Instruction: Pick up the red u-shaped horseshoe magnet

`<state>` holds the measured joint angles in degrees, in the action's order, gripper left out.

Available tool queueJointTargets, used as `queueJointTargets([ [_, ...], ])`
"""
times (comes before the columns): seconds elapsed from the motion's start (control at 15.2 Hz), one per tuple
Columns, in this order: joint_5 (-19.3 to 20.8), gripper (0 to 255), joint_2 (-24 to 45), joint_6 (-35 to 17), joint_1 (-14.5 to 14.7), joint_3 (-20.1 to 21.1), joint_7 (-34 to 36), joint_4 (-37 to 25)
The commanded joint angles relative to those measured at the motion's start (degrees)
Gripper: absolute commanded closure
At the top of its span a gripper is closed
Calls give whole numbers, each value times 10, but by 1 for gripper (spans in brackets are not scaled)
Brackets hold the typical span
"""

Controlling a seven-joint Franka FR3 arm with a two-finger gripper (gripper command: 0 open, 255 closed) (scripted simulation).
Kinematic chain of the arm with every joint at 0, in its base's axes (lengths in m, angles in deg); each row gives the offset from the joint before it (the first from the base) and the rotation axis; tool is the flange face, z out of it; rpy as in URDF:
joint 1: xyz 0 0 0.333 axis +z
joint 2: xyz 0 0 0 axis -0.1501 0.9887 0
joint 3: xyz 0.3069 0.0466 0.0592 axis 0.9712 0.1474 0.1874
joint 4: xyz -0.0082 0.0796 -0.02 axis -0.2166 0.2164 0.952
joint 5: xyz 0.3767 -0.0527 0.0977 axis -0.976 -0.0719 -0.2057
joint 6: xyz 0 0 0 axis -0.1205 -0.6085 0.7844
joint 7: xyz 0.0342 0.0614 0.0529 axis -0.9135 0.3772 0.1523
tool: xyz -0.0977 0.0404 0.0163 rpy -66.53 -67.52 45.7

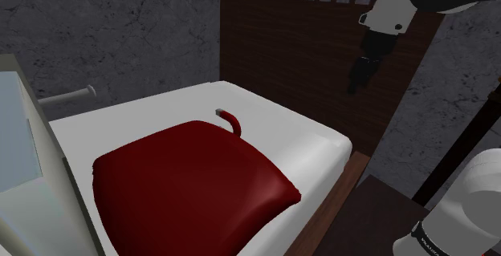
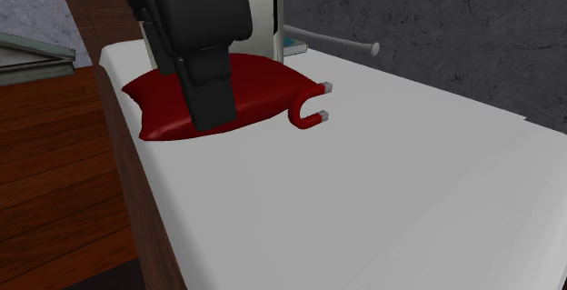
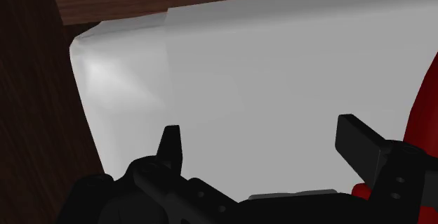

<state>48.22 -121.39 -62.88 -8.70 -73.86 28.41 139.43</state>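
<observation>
The red U-shaped magnet (image 1: 231,119) with grey tips lies on the white bed (image 1: 305,138), right at the far edge of a dark red pillow (image 1: 189,182). In the second exterior view the magnet (image 2: 309,113) rests beside the pillow (image 2: 268,84), its grey ends pointing away from it. My black gripper (image 1: 354,84) hangs well above the bed's corner, in front of the wooden headboard, away from the magnet. In the wrist view its fingers (image 3: 173,145) stand wide apart with nothing between them, over bare white bed (image 3: 267,75); the pillow (image 3: 425,110) is just beyond the other finger.
A dark wooden headboard (image 1: 305,46) rises behind the bed. A grey rod (image 1: 71,95) and pale furniture (image 1: 28,158) stand at the shoulder view's left. A wooden board (image 2: 118,152) lines the bed's side. Rough grey walls surround.
</observation>
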Motion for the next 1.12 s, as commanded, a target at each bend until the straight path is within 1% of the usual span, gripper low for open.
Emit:
queueJointTargets([
  [0.0,0,0,0,0,0,0,0,0],
  [0.53,-16,0,156,-72,17,63,62,-73],
  [0.79,-11,0,240,-97,23,91,95,-127],
  [1.06,3,0,327,-112,30,116,130,-191],
])
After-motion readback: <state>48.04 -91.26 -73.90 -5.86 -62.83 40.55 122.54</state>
